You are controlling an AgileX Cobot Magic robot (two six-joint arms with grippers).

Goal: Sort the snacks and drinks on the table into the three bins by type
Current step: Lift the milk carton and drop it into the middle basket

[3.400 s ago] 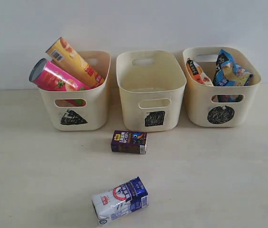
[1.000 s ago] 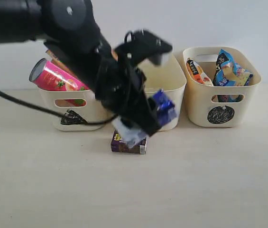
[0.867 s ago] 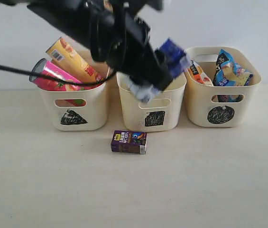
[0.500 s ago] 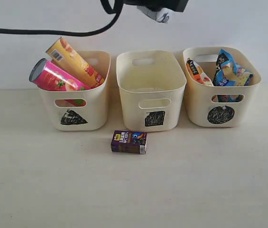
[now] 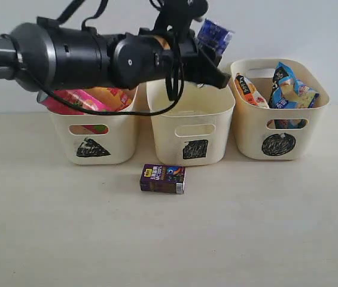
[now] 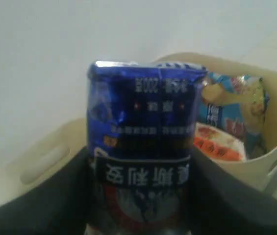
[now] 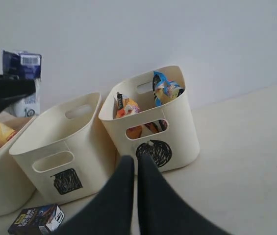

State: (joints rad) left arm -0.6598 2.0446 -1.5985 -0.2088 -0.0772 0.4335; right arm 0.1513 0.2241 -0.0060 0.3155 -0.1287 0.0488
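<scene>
My left gripper [image 5: 207, 55] pinches the white-and-blue carton [image 5: 215, 37], a boxy pack with glossy, slightly dented faces. It is high above the square-marked bin [image 5: 170, 140], on the side nearest the circle-marked bin [image 5: 252, 140]. Both are smooth cream plastic tubs with rounded corners. The purple carton [image 5: 163, 179] lies flat on the pale wood-grain table [image 5: 246, 233], just before the square-marked bin. My right gripper [image 7: 134, 169] has its dark fingers pressed together.
</scene>
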